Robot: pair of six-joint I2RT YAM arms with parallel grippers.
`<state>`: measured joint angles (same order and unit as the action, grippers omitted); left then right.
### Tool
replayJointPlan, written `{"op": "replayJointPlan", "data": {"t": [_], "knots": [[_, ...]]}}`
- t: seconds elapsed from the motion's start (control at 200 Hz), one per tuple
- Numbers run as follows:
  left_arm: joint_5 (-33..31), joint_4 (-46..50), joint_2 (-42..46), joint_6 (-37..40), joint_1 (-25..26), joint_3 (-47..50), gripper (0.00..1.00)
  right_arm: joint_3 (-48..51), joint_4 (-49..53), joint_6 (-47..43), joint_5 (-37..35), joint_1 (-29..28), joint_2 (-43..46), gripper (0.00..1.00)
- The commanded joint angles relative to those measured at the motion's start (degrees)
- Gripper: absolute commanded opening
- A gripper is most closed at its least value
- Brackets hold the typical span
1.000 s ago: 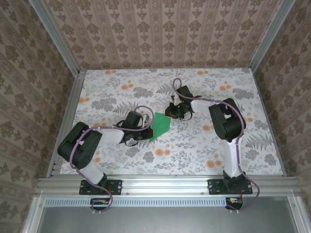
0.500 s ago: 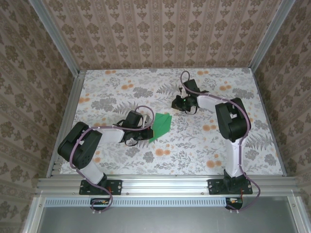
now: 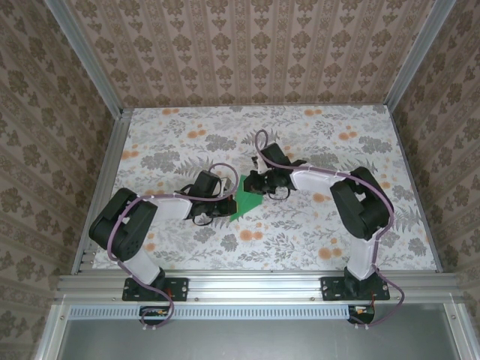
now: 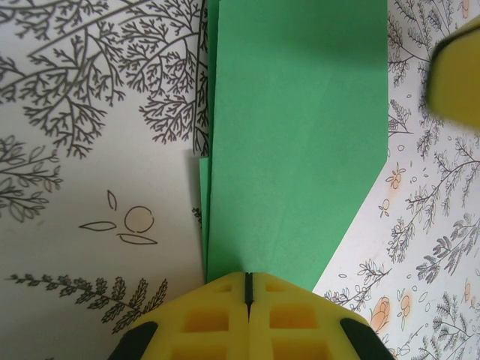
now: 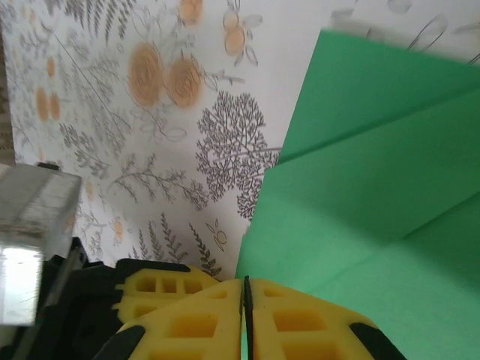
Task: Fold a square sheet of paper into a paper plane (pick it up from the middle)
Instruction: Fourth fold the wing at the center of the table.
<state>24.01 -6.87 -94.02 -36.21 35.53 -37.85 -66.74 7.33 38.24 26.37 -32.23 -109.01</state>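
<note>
Left end effector (image 4: pixel 246 279), closed and empty, seemingly presses the paper plane (image 3: pixel 245 204) (half-folded), while right end effector, nearly closed and empty, moves above it; a slip could skew creases.

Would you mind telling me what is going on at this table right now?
Two robot arms are working on a partly folded green paper plane that lies flat on the flowered table. The left gripper, jaws shut, has its tips at one end of the paper. The right gripper, nearly shut, is above the opposite end. Whether the left one is pinching or just pressing it down, I cannot tell. Creases and overlapping layers are visible.
</note>
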Motion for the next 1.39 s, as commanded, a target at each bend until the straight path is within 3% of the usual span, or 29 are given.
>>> {"op": "replayJointPlan", "data": {"t": [0.0,0.245,0.555,1.0,1.39], "knots": [[-1.0,7.6,-2.0,0.4,0.0,1.1,0.0,0.3,-1.1,1.9,1.4,-1.0,-2.8,0.1],[-1.2,7.8,-1.7,0.4,0.0,1.3,0.0,0.3,-1.0,2.6,2.8,-2.2,-5.6,0.03],[-1.0,7.6,-1.7,0.4,0.0,1.2,0.0,1.4,-1.1,4.0,5.3,-2.8,-6.2,0.0],[-0.6,8.9,-1.7,1.1,0.0,1.3,0.0,-2.0,5.9,1.0,-0.6,-2.6,-8.7,0.0],[0.2,15.3,-2.0,2.3,0.0,1.6,0.0,-4.9,7.4,-1.8,-2.2,2.0,-10.3,0.01]]}}
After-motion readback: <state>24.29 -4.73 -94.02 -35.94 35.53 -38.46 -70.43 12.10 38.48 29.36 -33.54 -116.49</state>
